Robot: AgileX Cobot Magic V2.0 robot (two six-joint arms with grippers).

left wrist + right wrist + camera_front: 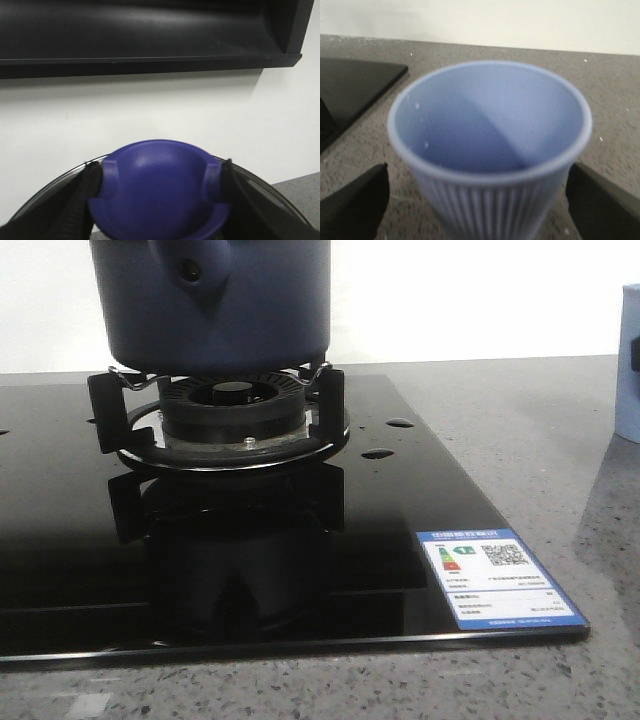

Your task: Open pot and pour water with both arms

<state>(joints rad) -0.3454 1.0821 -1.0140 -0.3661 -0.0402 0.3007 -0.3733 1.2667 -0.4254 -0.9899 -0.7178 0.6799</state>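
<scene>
The dark navy-blue pot [215, 300] stands on the burner's pan support, its side lug [190, 270] facing the front camera; its top is cut off by the frame. In the left wrist view my left gripper [160, 200] is shut on the lid's purple-blue knob [160, 175], black fingers [80, 200] pressed against both sides. The lid's metal rim [60, 182] curves behind the knob. My right gripper [475, 200] is open around a pale blue ribbed cup [490, 150], with a gap on each side. Only a bit of my right gripper shows in the front view.
The black glass stove top [60, 540] carries the burner [235, 405], a few water drops [378, 453] and a blue energy label [500, 578]. The pale blue cup [628, 360] stands on the grey speckled counter [560, 420] at the right edge. A dark shelf [150, 35] hangs on the wall.
</scene>
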